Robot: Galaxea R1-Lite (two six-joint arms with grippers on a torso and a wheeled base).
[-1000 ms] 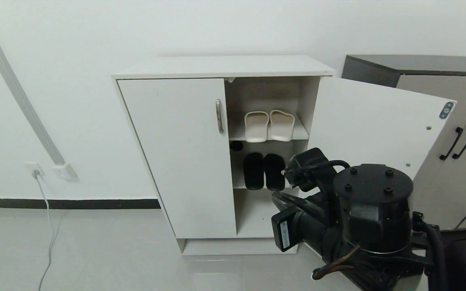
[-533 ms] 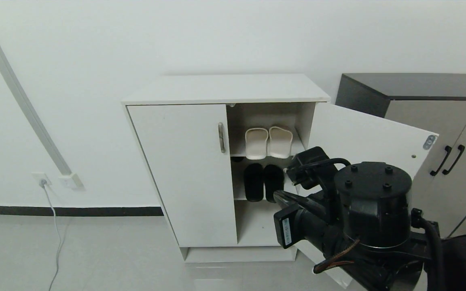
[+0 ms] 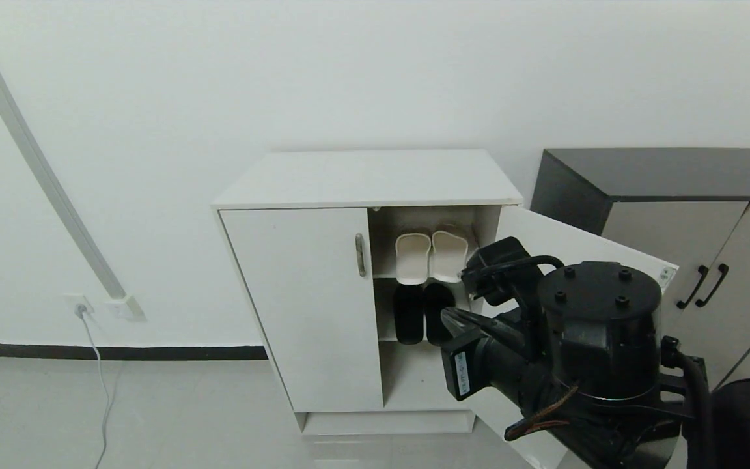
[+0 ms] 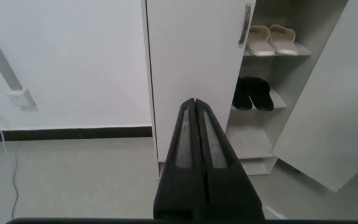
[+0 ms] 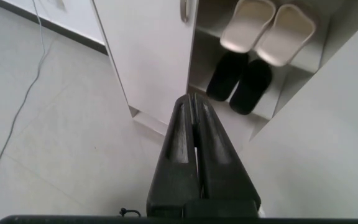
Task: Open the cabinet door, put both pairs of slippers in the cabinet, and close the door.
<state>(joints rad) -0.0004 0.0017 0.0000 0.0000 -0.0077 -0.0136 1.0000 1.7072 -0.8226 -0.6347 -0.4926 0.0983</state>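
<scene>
The white slippers [image 3: 430, 255] sit on the upper shelf of the cabinet [image 3: 362, 179] and the black slippers [image 3: 422, 312] on the shelf below. Only the open door [image 3: 577, 244] remains, and I judge it best pushed from its outer face near the free edge. My right claw [image 5: 194, 99] is closed and empty, its arm folded before the door's inner face. My left claw [image 4: 194, 106], also closed on nothing, points at the shut left door [image 4: 191, 56].

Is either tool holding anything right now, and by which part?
Nothing is held. The left tool and right tool are shut and empty; the white slippers and black slippers sit in the cabinet.
</scene>
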